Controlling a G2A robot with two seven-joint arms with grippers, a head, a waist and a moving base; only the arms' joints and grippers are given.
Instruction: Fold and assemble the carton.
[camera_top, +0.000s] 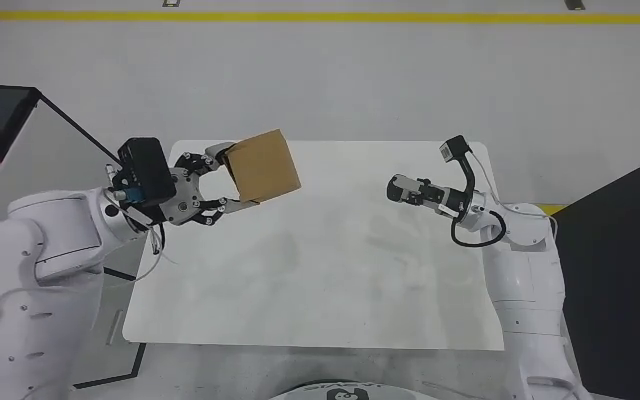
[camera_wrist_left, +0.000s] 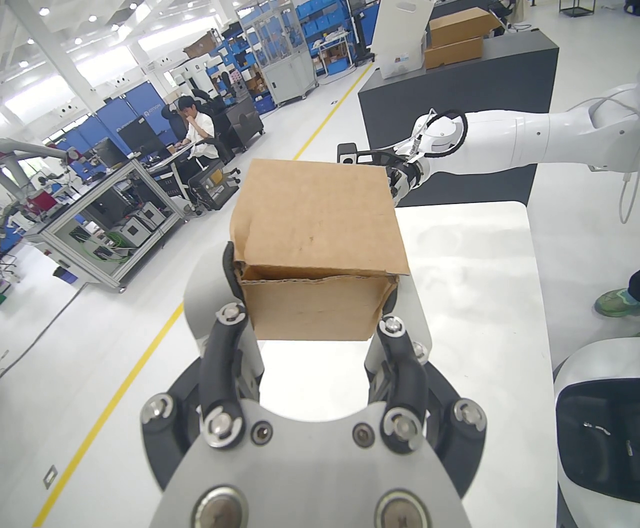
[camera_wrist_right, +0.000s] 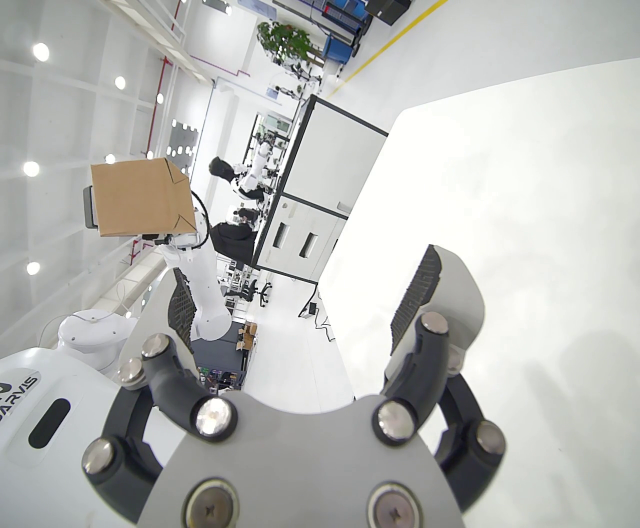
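Both side walls at the near end of the brown corrugated-cardboard carton (camera_wrist_left: 315, 225) are clamped by the left tool (camera_wrist_left: 310, 300), which holds it above the white rectangular surface (camera_top: 320, 280), at about ten o'clock in the top view. It looks light and fairly stiff, yet its hollow walls would likely buckle under a hard squeeze; holds near folded edges seem safest. Farther off, near two o'clock, the right tool (camera_top: 392, 188) hangs spread and empty, well apart from the carton.
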